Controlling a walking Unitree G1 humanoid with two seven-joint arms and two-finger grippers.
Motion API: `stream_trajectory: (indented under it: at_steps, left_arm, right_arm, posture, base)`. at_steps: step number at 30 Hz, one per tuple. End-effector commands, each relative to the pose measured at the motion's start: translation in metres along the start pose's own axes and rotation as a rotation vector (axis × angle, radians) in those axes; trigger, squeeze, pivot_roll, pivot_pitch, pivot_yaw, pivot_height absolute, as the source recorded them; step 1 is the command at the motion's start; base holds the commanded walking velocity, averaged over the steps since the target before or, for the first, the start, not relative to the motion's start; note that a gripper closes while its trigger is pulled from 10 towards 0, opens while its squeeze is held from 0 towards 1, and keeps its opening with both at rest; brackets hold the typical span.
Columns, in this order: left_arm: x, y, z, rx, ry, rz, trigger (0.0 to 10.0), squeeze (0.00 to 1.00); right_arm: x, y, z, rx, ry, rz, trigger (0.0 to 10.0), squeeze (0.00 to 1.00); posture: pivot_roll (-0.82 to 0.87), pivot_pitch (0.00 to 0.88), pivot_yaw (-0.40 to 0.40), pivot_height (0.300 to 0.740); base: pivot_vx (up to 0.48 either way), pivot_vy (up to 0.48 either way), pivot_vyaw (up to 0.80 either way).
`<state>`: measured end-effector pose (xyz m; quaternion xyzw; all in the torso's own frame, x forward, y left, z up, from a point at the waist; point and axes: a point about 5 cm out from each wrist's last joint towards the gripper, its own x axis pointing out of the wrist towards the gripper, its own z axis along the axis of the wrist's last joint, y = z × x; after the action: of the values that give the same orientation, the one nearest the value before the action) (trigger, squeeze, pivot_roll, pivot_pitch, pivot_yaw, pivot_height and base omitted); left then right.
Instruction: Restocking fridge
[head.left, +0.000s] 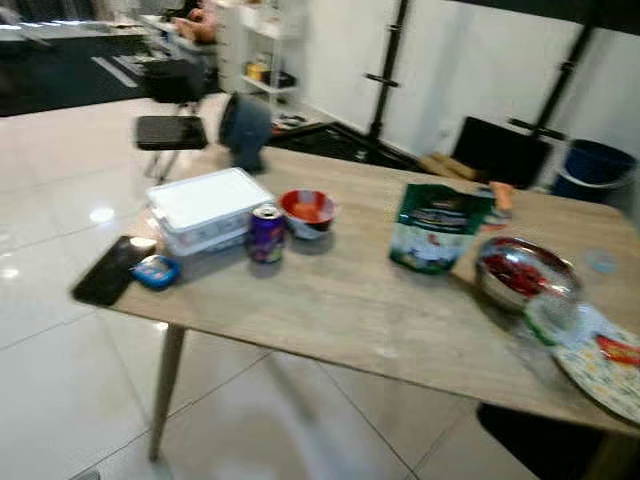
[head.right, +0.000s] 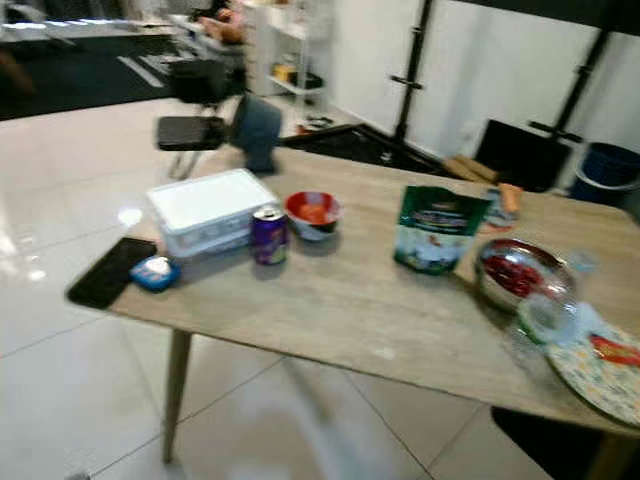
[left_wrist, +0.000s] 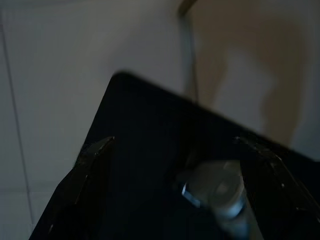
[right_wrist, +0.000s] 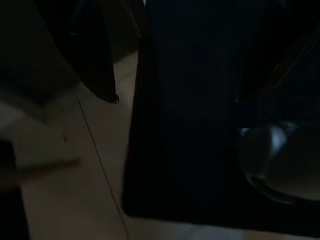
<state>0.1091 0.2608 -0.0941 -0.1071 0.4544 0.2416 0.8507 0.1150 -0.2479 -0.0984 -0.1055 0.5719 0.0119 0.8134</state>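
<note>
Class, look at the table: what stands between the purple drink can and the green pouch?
In the left eye view, a red bowl sits beside the purple can; then bare tabletop runs to the green pouch.

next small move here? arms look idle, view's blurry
Probably step closer to the table and settle so the view sharpens. The left gripper hangs open over a dark flat surface, nothing held; the purple can and white lidded container sit near the table's left end, likely out of reach.
</note>
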Motion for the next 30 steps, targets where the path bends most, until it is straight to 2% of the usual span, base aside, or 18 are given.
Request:
stream_trajectory:
  at_steps: [1,16,27,30]
  left_arm:
    - [-0.002,-0.008,-0.014,0.032,0.06,-0.037,10.0,0.0]
    - [0.001,-0.011,-0.004,0.073,0.055,-0.068,10.0,0.0]
    - [-0.001,-0.016,-0.012,0.084,0.083,-0.081,10.0,0.0]
    - [-0.001,-0.016,-0.013,0.083,0.085,-0.081,10.0,0.0]
  right_arm:
    - [0.0,0.002,-0.001,-0.011,-0.003,0.007,10.0,0.0]
    - [-0.001,0.005,-0.01,-0.011,0.022,0.019,10.0,0.0]
    - [-0.001,0.004,-0.012,-0.01,0.026,0.01,10.0,0.0]
    - [-0.001,0.004,-0.012,-0.001,0.026,-0.002,10.0,0.0]
  posture:
    - [0.05,0.0,-0.081,0.74]
    - [0.04,0.0,-0.072,0.74]
    - [0.04,0.0,-0.076,0.74]
    - [0.04,0.0,-0.077,0.74]
  base:
    - [0.0,0.0,0.8]
    - [0.0,0.0,0.8]
    - [0.0,0.0,0.79]
    - [0.0,0.0,0.29]
